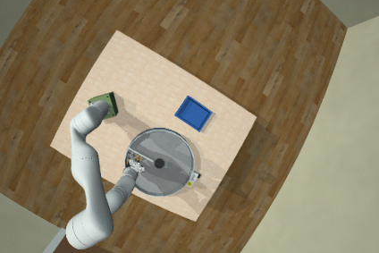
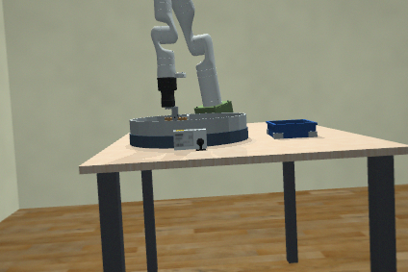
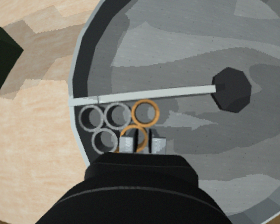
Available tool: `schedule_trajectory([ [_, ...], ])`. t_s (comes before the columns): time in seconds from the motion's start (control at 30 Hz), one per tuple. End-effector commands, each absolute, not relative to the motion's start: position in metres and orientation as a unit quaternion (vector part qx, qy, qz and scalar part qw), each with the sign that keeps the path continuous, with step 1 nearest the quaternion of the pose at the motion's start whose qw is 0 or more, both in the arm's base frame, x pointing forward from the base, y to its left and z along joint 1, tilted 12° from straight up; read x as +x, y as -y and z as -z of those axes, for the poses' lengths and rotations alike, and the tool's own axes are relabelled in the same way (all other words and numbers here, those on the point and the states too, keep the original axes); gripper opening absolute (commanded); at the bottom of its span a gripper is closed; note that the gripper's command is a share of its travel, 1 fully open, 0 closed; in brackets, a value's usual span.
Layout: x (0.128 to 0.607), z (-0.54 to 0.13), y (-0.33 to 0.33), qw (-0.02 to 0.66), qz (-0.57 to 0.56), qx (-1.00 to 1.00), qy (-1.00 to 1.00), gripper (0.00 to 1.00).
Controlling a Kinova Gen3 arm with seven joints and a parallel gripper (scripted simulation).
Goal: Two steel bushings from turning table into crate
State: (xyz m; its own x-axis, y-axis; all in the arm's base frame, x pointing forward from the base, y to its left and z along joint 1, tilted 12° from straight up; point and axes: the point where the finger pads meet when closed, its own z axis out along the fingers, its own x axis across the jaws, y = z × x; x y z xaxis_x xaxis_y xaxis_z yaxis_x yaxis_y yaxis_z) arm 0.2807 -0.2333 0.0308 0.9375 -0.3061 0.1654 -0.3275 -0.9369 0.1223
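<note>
A pale wood-grain tabletop [image 1: 147,76] is seen over a brown plank-patterned floor [image 1: 232,18]. The turning table [image 1: 179,147] is coloured grey, with a dark blue band [image 2: 144,140] around its base and a black hub [image 3: 231,90]. Three steel-grey bushings [image 3: 92,117] and three orange bushings [image 3: 144,112] are shown. The crate [image 1: 193,113] is blue. The arm [image 1: 85,156] is white, its base plate [image 1: 112,98] green, its fingers light grey. The walls [image 2: 298,38] are pale grey-green.
</note>
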Motion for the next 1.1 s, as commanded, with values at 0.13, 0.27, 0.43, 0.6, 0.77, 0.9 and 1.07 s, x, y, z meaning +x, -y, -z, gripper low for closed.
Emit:
schedule_trajectory([
  [0.13,0.281,-0.0307,0.233,0.074,-0.072,0.982,0.161,0.4],
  [0.27,0.281,-0.0308,0.2331,0.074,-0.072,0.982,0.161,0.0],
  [0.43,0.281,-0.0308,0.2331,0.074,-0.072,0.982,0.161,0.0],
  [0.6,0.281,-0.0308,0.2331,0.074,-0.072,0.982,0.161,0.0],
  [0.77,0.281,-0.0309,0.2332,0.074,-0.072,0.981,0.161,0.0],
  [0.9,0.281,-0.0309,0.2332,0.074,-0.072,0.981,0.161,0.0],
  [1.07,0.281,-0.0309,0.2332,0.074,-0.072,0.981,0.161,0.0],
])
